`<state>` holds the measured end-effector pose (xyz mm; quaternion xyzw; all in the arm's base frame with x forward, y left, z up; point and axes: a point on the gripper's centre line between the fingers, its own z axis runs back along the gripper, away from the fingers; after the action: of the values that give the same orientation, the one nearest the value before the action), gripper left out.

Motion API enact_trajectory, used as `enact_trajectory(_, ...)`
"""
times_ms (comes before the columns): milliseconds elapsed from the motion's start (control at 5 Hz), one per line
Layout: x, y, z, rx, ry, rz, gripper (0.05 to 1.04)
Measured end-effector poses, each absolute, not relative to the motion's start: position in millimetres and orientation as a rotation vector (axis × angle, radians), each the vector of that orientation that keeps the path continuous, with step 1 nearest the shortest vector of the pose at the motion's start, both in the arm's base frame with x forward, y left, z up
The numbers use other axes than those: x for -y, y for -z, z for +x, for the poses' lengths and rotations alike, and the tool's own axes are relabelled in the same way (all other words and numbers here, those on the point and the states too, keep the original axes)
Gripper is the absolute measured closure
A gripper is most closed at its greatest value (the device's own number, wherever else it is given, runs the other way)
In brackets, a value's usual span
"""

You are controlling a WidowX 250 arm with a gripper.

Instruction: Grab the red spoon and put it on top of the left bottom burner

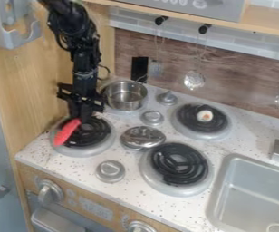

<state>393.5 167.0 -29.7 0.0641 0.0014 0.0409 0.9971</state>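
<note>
My gripper (81,116) hangs low over the back part of the left bottom burner (98,134), close to the wooden side panel. The red spoon (64,133) slants across the burner's left side, its rounded red part toward the front left. Its upper end meets the bottom of the gripper, where the rest of it is hidden. Whether the spoon is held or merely lies against the gripper, I cannot tell.
Just behind the burner stands a metal pot (125,95), with a silver lid (142,137) to the right. A small round item (204,116) sits on the back right burner. The sink (251,195) is at the right.
</note>
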Motion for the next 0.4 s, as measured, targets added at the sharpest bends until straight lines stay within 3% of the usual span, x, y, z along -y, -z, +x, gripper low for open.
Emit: enact_trajectory(400, -166, 43, 416, 0.002, -0.073, 0.072, 0.806)
